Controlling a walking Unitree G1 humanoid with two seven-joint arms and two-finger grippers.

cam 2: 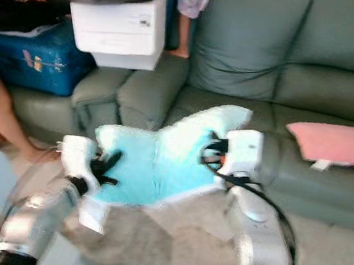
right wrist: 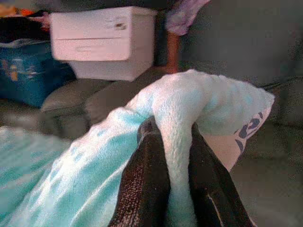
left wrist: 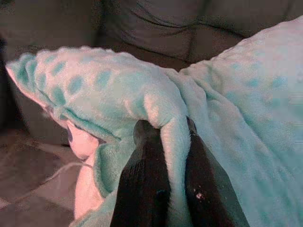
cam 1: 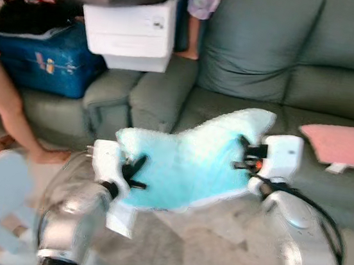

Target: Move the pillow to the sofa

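From the head view, the turquoise pillow point(cam 1: 186, 163) hung between both arms, just short of the grey sofa point(cam 1: 259, 45) at twelve o'clock; setting it down remained. Each wrist view showed its end effector, left point(left wrist: 175, 142) and right point(right wrist: 177, 137), pinched tight on plush.

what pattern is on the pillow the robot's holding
Pale aqua fleece with darker teal dots on the pillow, clearest in the left wrist view.

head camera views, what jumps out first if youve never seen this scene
A bright turquoise pillow held up before the grey-green sofa, pinched by the left gripper and the right gripper. A pink cushion lies on the seat at right; a white box sits at left.
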